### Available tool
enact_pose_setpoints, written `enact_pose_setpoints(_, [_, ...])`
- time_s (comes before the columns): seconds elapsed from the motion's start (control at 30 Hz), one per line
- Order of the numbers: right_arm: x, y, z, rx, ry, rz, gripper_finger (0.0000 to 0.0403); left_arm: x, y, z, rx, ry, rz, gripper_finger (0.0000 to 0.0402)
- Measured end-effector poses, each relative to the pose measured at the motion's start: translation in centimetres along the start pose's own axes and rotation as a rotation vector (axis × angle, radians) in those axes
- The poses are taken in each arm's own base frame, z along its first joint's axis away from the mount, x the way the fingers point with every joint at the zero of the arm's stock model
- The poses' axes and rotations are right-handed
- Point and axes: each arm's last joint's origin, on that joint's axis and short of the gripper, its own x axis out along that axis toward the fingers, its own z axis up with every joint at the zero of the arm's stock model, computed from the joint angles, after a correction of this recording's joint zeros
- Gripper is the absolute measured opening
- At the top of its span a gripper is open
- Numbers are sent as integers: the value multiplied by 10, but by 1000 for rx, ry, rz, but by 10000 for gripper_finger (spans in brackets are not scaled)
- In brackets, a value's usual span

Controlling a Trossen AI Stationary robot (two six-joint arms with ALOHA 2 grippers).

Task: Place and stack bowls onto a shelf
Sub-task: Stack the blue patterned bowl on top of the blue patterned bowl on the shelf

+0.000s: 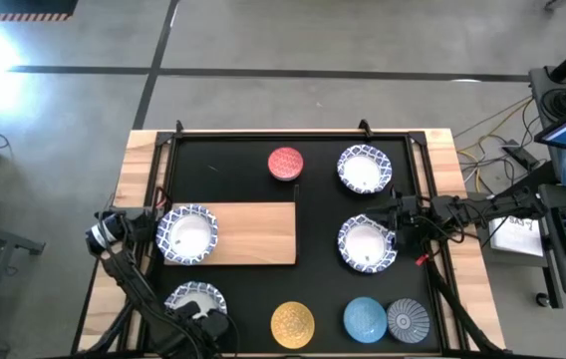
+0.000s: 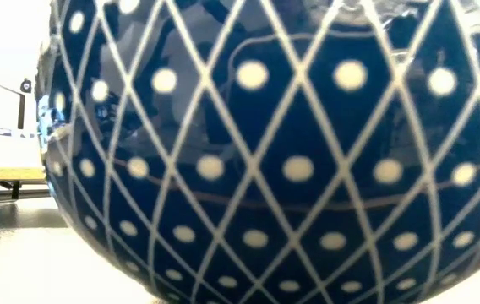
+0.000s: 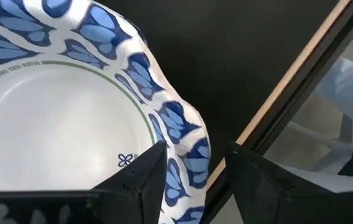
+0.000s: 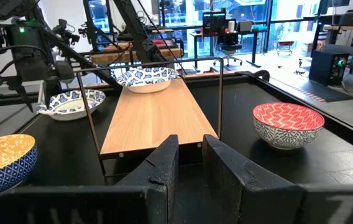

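light wood first: from above we see one white bowl (image 1: pixel 187 235) on the shelf (image 1: pixel 253 235), left gripper (image 1: pixel 153 231) at the rim of another off the shelf. in its wrist view the spread fingers (image 3: pixel 140 180) straddle that rim; pulling away could drag it. the right gripper (image 4: pixel 189 163), narrowly parted and empty, waits by another bowl (image 1: pixel 367 243).

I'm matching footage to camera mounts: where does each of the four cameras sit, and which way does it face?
High view: overhead, looking straight down on table, shelf and both arms.
Low view: at table-top height, facing a dark dotted bowl that fills it; no arm shows.
Left wrist view: on the left arm, over a white blue-rimmed bowl; left gripper straddles its rim.
Right wrist view: on the right arm, facing along the shelf; right gripper in front.
Shared: high and right wrist views both show the red bowl.
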Motion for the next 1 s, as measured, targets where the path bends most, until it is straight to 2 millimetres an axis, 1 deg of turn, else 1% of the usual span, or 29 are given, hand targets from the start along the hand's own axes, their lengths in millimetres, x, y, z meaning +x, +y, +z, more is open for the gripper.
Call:
enact_pose_setpoints(0.23, [0, 0, 0, 0, 0, 0, 63, 3, 8, 2, -19, -55, 63, 121])
enact_pose_setpoints(0.5, [0, 0, 0, 1, 0, 0, 63, 3, 8, 4, -21, -84, 65, 85])
enact_pose_setpoints(0.67, [0, 0, 0, 1, 0, 0, 63, 4, 8, 4, -29, -86, 71, 71])
enact_pose_setpoints(0.73, [0, 0, 0, 0, 0, 0, 63, 4, 8, 4, -29, -86, 71, 56])
enact_pose_setpoints(0.83, [0, 0, 0, 1, 0, 0, 63, 4, 9, 5, -25, -85, 73, 18])
enact_pose_setpoints(0.87, [0, 0, 0, 1, 0, 0, 63, 3, 8, 5, -22, -85, 72, 10])
enact_pose_setpoints(1.0, [0, 0, 0, 0, 0, 0, 63, -4, 2, 6, -3, -85, 42, 7])
